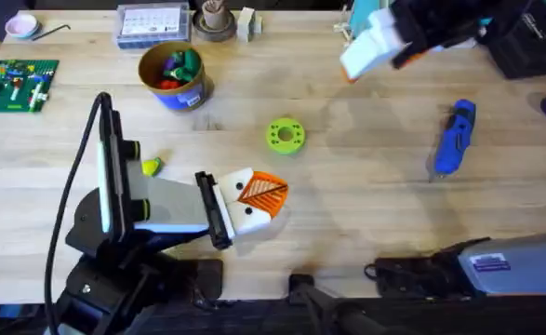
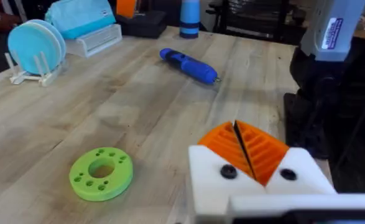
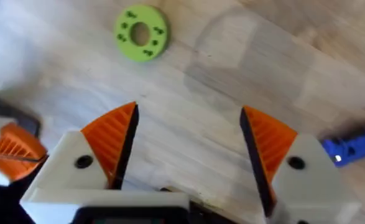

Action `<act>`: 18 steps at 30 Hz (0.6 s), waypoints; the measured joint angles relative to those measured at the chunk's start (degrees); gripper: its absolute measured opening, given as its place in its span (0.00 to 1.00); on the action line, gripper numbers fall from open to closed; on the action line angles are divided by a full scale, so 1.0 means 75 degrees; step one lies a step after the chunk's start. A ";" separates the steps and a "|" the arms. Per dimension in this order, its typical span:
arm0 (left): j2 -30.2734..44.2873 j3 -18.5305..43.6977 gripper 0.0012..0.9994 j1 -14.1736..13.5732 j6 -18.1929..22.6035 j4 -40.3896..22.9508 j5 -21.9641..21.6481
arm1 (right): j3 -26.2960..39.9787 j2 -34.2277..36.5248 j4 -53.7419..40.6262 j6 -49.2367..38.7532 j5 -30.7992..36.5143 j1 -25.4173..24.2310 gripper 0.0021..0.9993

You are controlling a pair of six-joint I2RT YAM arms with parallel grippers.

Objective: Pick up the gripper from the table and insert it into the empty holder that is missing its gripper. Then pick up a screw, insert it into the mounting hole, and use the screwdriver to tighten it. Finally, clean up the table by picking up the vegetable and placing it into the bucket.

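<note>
**Mia:** Wooden table [image 1: 366, 214] first, it's the biggest thing! What's on it?

**Ben:** The left hand [image 1: 254, 197] rests low near the middle. Its two orange tips are pressed together with nothing between them. The right hand [image 3: 185, 140] floats high above the table, fingers [image 3: 110, 140] wide apart and empty.

**Mia:** Next biggest?

**Ben:** The bucket [image 1: 172, 76] sits far back on the left, with toy bits inside. The blue screwdriver [image 1: 453, 140] lies alone on the right side, well apart from both hands.

**Mia:** And the small things?

**Ben:** A green ring [image 1: 286, 135] lies in the middle. The little yellow-green vegetable [image 1: 149, 167] lies just beside the left arm (so it isn't in the bucket yet).

**Mia:** So what's done?

**Ben:** I can't spot a loose orange tip or a plain white holder, so I can't tell about that part. I think the screwdriver work and the clean-up are still left.
</note>
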 joint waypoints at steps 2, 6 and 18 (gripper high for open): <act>0.0000 0.0000 0.00 0.0000 0.0000 0.0000 -0.0152 | 0.0000 0.0002 -0.0078 0.0659 0.0519 -0.0488 0.99; 0.0000 -0.0001 0.00 0.0000 0.0000 0.0000 -0.0476 | 0.0000 0.0001 -0.0506 0.2196 0.1846 -0.1275 0.99; 0.0002 0.0000 0.00 0.0000 0.0000 0.0006 -0.0665 | -0.0844 0.0038 -0.0129 0.3826 0.3157 -0.2418 1.00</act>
